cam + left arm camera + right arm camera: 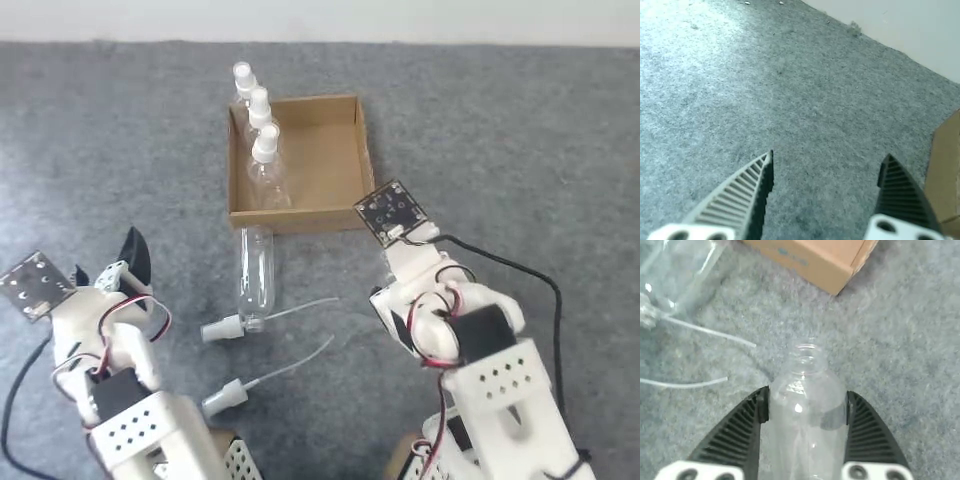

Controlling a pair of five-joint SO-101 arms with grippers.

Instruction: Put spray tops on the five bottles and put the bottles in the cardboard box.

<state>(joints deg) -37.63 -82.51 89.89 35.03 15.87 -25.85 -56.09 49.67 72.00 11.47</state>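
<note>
Three capped bottles point(266, 160) already stand in the cardboard box point(300, 218), along the wall on the left arm's side, so we judge that two remain. Our right claw point(807, 392) is clamped around an uncapped clear bottle point(807, 365) just short of the box. Another open bottle point(255, 275) lies on the grey carpet point(765, 75) with one spray top point(222, 328) at its mouth and a second spray top point(225, 397) nearer the arms. Our left claw point(829, 155) is spread wide and holds nothing. Next, we think, it must take a top by its head and feed the thin tube into the held bottle's neck.
</note>
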